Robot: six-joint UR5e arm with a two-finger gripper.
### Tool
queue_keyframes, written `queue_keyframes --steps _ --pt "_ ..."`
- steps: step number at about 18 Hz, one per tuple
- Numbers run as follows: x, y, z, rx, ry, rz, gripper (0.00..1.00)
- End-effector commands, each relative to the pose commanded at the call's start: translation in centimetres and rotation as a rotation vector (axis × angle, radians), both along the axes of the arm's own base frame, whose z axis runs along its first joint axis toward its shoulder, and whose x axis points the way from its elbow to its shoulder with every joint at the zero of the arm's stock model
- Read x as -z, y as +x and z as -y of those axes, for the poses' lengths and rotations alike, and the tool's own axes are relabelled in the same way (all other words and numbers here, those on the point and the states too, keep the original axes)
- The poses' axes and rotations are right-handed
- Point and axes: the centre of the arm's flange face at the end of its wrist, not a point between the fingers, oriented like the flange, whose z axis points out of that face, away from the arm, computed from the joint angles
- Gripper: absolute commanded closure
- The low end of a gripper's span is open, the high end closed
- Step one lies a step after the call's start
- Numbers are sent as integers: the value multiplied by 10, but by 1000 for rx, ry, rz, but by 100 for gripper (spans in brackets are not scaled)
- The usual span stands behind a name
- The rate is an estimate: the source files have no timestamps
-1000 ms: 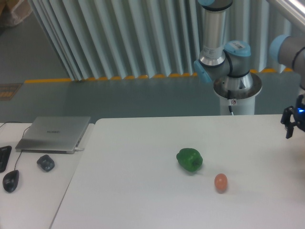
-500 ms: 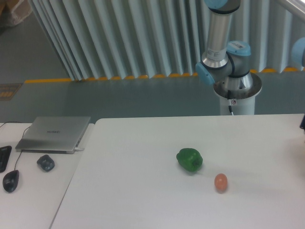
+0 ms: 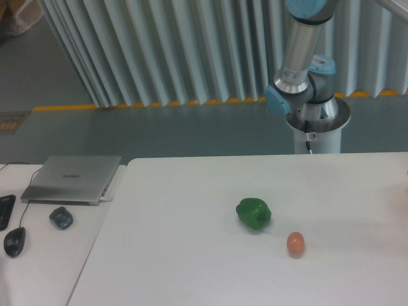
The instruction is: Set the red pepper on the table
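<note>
The large white table [image 3: 191, 255] fills the lower middle and right of the camera view. The red pepper is not in view. My gripper is out of the frame past the right edge; only the arm's base and lower links [image 3: 305, 64] show behind the table's far edge. A green bell pepper [image 3: 254, 213] sits on the table right of centre. A small orange-pink egg-shaped object [image 3: 295, 243] lies just in front of it to the right.
An adjoining white desk [image 3: 38, 255] at the left holds a closed grey laptop [image 3: 72, 178], a small dark grey object [image 3: 61, 217] and a black mouse [image 3: 14, 241]. The robot pedestal [image 3: 317, 131] stands behind the table's far edge.
The gripper, seen at the right edge of the table one second ago, has moved right out of the frame. The arm's upper link has swung right. The green pepper and the egg have not moved.
</note>
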Motion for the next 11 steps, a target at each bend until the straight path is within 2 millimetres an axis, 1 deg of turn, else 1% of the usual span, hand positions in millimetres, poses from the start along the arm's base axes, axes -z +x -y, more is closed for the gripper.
queue_keyframes --steps 3,4,8,11 --pt "5 -7 8 -6 -3 6 0" --pt "5 -7 8 -5 -3 5 0" --pt "16 -3 8 -6 -8 27 0" --pt "22 3 2 -5 -15 44 0"
